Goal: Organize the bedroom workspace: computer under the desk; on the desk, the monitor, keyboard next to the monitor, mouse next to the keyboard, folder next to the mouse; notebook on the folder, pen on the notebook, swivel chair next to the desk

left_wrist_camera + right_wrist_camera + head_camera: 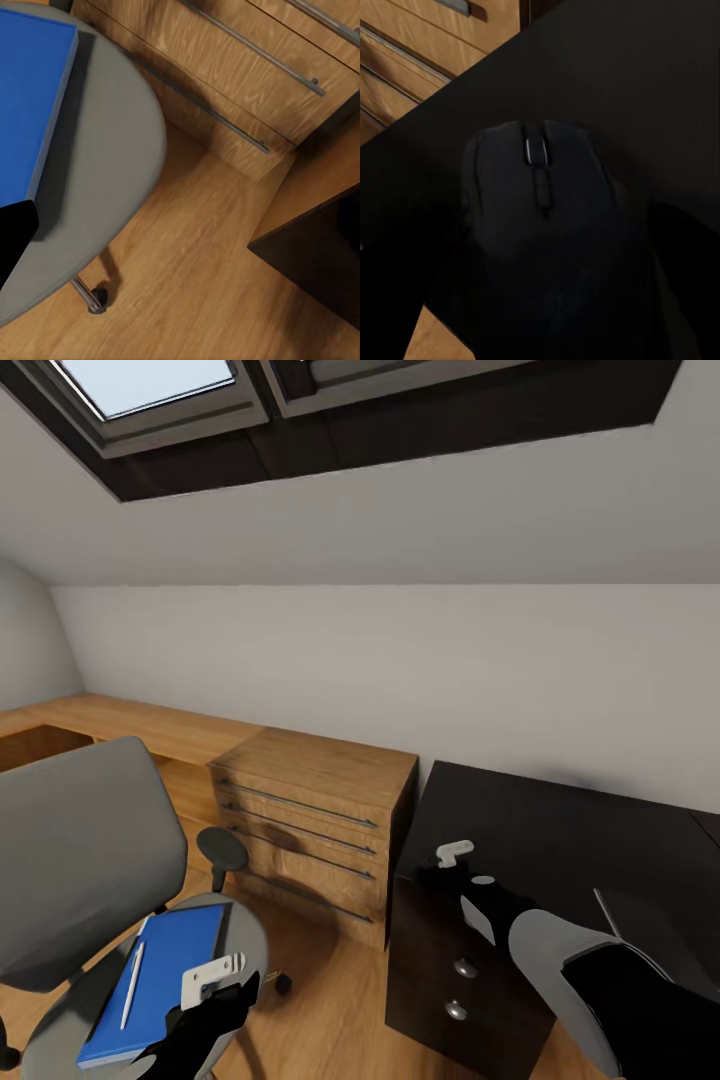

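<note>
Near desk (pixel 560 830) edge, mouse (pixel 540 217) under right fingers (pixel 452 852)

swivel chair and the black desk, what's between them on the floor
In the head view, the light wooden dresser stands between the swivel chair and the desk, with bare wood floor in front of it.

The black desk (pixel 560 830) has a black mouse (pixel 540 217) on it. The grey swivel chair (pixel 90 840) seat holds a blue folder (pixel 165 980) with a white pen (pixel 132 985) on top.

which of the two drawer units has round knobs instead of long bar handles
The glossy black drawer unit under the desk, beside the right gripper, has round silver knobs; the light wooden dresser has long horizontal metal bars.
</note>
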Controlling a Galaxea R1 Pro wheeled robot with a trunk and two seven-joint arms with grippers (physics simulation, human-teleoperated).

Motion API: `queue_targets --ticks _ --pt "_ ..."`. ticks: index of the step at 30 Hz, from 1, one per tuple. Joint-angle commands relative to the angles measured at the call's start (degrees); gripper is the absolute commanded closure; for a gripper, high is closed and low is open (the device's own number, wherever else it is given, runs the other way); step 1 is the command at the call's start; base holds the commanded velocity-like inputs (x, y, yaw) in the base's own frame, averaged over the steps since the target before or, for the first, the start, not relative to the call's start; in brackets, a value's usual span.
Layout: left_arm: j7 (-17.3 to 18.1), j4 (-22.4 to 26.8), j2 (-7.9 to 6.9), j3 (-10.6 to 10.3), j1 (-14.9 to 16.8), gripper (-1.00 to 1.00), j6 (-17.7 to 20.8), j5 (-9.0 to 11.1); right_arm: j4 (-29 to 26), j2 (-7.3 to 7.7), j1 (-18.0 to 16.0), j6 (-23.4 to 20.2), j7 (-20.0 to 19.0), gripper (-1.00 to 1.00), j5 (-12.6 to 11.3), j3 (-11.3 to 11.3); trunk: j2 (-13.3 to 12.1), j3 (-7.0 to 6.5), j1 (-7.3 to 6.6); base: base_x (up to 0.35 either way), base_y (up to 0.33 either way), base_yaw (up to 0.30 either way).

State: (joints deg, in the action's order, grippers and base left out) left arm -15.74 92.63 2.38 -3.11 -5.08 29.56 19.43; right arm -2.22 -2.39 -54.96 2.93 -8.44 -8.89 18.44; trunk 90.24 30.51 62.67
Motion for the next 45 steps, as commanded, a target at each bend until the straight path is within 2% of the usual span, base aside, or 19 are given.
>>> queue_targets --ticks 1,28,31,33,36,38,45 --pt "-0.5 0.1 0.00 -0.1 0.0 -1.00 0.1 0.6 0.1 0.01 -0.1 0.2 -0.2 1.00 -0.6 0.5 0.0 0.05 0.00 0.000 0.000 0.000" --pt "-0.5 0.1 -0.07 0.1 0.0 -1.00 0.1 0.6 0.0 0.21 -0.1 0.2 -0.2 1.00 -0.7 0.5 0.0 0.05 0.00 0.000 0.000 0.000" --pt "-0.6 0.0 -0.09 0.1 0.0 -1.00 0.1 0.5 -0.2 0.58 -0.1 0.3 -0.2 1.00 -0.8 0.4 -1.2 -0.49 -0.66 0.000 0.000 0.000" --pt "-0.6 -0.1 -0.09 0.1 0.0 -1.00 0.1 0.4 -0.4 1.40 -0.1 0.4 -0.1 1.00 -1.2 -0.8 -2.0 -0.85 -1.10 -0.041 0.000 0.000" --pt "-0.7 -0.3 -0.09 0.1 0.0 -1.00 0.1 0.4 -0.6 2.24 -0.1 0.5 0.4 1.00 -2.3 -3.8 -3.2 -1.39 -1.76 -0.226 0.000 0.000" --pt "-0.7 -0.3 -0.09 0.1 0.0 -1.00 0.1 0.4 -0.6 2.68 -0.1 0.4 0.5 1.00 -2.5 -4.8 -4.0 -1.75 -2.20 -0.303 0.000 0.000" --pt "-0.9 -0.7 -0.03 -0.2 0.0 -1.00 0.1 0.2 -2.3 3.26 -0.1 0.3 0.7 1.00 -2.9 -6.1 -6.8 -3.00 -3.73 -0.333 0.000 0.000"
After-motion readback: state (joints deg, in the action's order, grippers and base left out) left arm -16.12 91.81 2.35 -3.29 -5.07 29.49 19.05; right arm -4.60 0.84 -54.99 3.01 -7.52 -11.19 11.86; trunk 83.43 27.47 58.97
